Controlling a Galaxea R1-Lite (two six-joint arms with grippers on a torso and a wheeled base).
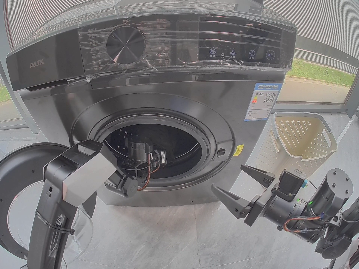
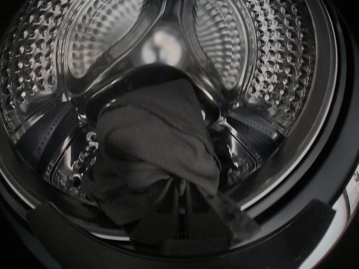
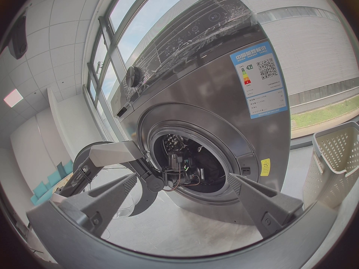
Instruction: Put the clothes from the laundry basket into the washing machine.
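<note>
The grey front-loading washing machine point(image 1: 168, 90) stands with its round door point(image 1: 22, 176) swung open to the left. My left arm's wrist point(image 1: 136, 157) is inside the drum opening. In the left wrist view, my left gripper point(image 2: 179, 202) is shut on a bunched dark grey garment point(image 2: 149, 142) that hangs inside the steel drum point(image 2: 276, 56), just past the door seal. My right gripper point(image 1: 228, 176) hangs open with nothing in it, in front of the machine's lower right and left of the cream laundry basket point(image 1: 303, 139). No clothes show in the basket.
The basket point(image 3: 336, 161) stands on the pale tiled floor point(image 1: 168, 236) against the machine's right side. Glass walls rise behind and beside the machine. The open door takes up the floor at the lower left; bare floor lies before the machine.
</note>
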